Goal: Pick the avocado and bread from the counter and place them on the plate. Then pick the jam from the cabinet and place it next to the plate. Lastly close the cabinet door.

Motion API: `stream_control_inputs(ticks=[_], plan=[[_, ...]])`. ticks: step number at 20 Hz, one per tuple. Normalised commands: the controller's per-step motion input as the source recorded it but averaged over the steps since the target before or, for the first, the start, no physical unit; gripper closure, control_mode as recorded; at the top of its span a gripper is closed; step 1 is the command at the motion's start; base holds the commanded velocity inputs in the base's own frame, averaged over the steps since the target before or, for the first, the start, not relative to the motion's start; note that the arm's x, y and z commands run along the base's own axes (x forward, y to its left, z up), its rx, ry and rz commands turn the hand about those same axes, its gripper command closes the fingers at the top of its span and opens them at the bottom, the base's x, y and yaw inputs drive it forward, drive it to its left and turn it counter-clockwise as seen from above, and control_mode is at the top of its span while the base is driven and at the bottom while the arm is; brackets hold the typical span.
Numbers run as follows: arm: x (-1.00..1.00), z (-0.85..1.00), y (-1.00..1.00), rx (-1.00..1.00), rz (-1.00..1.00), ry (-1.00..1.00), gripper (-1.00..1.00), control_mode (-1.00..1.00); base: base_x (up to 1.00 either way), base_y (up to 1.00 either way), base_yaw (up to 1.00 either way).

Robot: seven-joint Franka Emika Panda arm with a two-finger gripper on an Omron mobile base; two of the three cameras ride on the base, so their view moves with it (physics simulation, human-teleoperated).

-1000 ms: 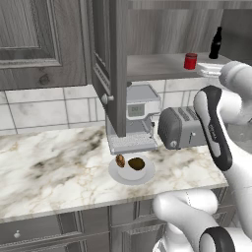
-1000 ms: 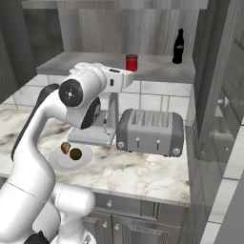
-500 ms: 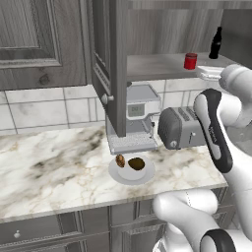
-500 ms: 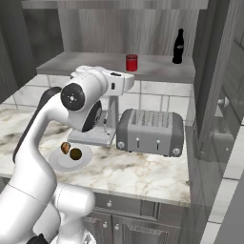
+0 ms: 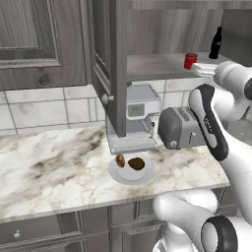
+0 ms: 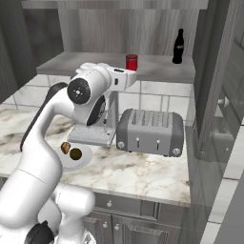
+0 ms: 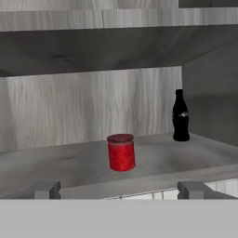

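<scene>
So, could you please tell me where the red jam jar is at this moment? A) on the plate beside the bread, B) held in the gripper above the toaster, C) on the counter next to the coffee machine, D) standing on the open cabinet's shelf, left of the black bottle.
D: the jam stands upright on the cabinet shelf, apart from the black bottle to its right, with the open gripper in front of it and short of it.

Base views flank the arm; hand view faces the jam (image 7: pixel 121 152) closely
</scene>
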Motion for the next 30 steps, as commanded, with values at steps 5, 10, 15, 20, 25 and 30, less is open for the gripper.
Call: stream_control_inputs(ticks=[5, 10, 15, 20, 25, 30], plan=[[0.27, -0.01, -0.08, 0.0, 0.0, 0.0, -1.0, -1.0, 0.0, 0.0, 0.0], [0.19, -0.06, -0.09, 0.0, 0.0, 0.0, -1.0, -1.0, 0.0, 0.0, 0.0], [0.2, -0.25, -0.01, 0.0, 0.0, 0.0, -1.0, -1.0, 0.0, 0.0, 0.0], [0.24, -0.17, -0.02, 0.0, 0.0, 0.0, -1.0, -1.0, 0.0, 0.0, 0.0], [0.37, 0.0, -0.13, 0.02, 0.0, 0.0, -1.0, -1.0, 0.0, 0.0, 0.0], [0.34, 0.13, -0.16, 0.04, 0.0, 0.03, -1.0, -1.0, 0.0, 0.0, 0.0]])
